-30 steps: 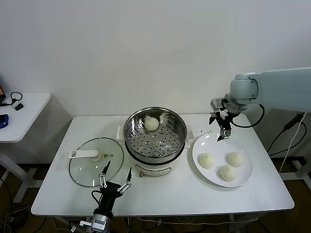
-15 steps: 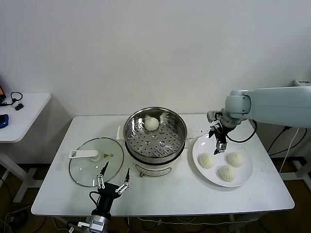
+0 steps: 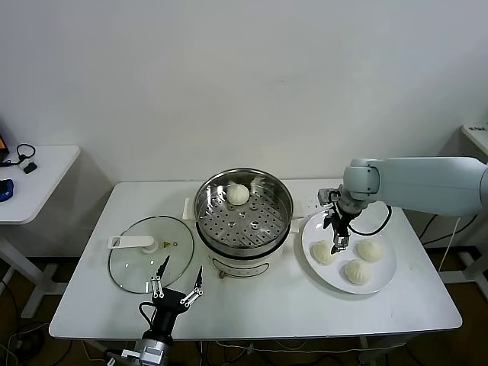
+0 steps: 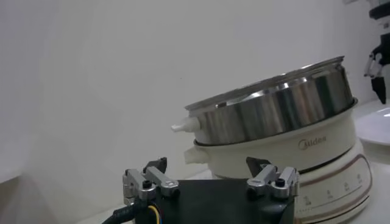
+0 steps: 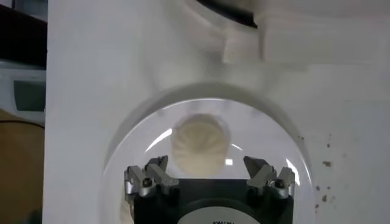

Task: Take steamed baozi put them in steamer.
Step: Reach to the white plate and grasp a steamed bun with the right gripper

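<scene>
The steel steamer (image 3: pixel 243 211) stands mid-table and holds one baozi (image 3: pixel 238 194) at its back. Three baozi lie on the white plate (image 3: pixel 383 272): one on the left (image 3: pixel 324 252), one on the right (image 3: pixel 370 250), one at the front (image 3: pixel 357 272). My right gripper (image 3: pixel 338 242) is open, just above the plate's left baozi. In the right wrist view that baozi (image 5: pixel 198 145) lies just ahead of the open gripper (image 5: pixel 207 167). My left gripper (image 3: pixel 177 282) is open and empty at the table's front edge, before the steamer (image 4: pixel 281 125).
A glass lid with a white handle (image 3: pixel 150 264) lies flat left of the steamer. A small white side table (image 3: pixel 34 179) stands at far left. The plate fills the table's right part.
My right gripper has moved down and to the left, from above the plate's far rim to just over the left baozi. The left gripper has barely shifted.
</scene>
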Available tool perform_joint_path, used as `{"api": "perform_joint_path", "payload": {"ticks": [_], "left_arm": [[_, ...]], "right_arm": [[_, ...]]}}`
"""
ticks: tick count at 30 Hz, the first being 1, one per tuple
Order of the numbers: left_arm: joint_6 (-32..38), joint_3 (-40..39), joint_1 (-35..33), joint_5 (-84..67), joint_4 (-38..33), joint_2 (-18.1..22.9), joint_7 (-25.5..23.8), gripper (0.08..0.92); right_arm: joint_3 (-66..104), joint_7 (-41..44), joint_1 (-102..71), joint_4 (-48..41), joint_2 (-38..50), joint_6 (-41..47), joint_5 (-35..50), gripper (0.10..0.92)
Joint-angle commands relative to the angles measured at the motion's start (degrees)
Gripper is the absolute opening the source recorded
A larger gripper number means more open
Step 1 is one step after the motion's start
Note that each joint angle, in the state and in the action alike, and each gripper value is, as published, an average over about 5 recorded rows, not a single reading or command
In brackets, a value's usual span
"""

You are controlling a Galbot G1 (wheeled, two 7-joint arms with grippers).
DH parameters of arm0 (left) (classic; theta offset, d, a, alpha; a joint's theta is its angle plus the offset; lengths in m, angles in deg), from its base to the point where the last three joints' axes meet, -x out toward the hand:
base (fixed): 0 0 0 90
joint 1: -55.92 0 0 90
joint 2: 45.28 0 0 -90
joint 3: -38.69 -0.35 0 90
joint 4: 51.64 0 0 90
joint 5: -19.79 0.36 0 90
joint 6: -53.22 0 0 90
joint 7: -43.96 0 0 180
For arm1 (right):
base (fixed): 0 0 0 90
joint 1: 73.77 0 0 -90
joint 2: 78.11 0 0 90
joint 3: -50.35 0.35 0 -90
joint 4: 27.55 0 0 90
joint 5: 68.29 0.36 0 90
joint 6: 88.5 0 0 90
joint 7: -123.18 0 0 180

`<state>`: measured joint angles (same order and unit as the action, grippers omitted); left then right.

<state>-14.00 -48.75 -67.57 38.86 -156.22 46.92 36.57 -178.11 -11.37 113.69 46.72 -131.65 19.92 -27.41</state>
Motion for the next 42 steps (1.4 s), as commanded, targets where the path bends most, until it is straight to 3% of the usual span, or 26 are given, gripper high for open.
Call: {"api": "perform_joint_path", "payload": {"ticks": [1,35,38,42], "left_arm": [[-0.1,0.0,-0.1,-0.1,-0.2,2.4,0.0,0.823],[0.2,0.0,0.0,0.2,0.1,2.2,0.0,0.823],[0.2,-0.1,0.1,0.3,0.1,2.2,0.0,0.823],[0.2,-0.1,0.1,0.3,0.1,2.3,0.0,0.823]], "right_arm": [[2.1,-0.1,-5.2,-1.5,0.0,0.4,-2.0,0.823],[4.1,0.9,-7.9,-6.4,-1.7,-2.6,-5.1,0.819],[4.0,1.0,-7.8,-6.5,-1.7,-2.7,-5.1,0.781],[4.1,1.0,-7.7,-6.7,-1.7,-2.7,-5.2,0.672]]}}
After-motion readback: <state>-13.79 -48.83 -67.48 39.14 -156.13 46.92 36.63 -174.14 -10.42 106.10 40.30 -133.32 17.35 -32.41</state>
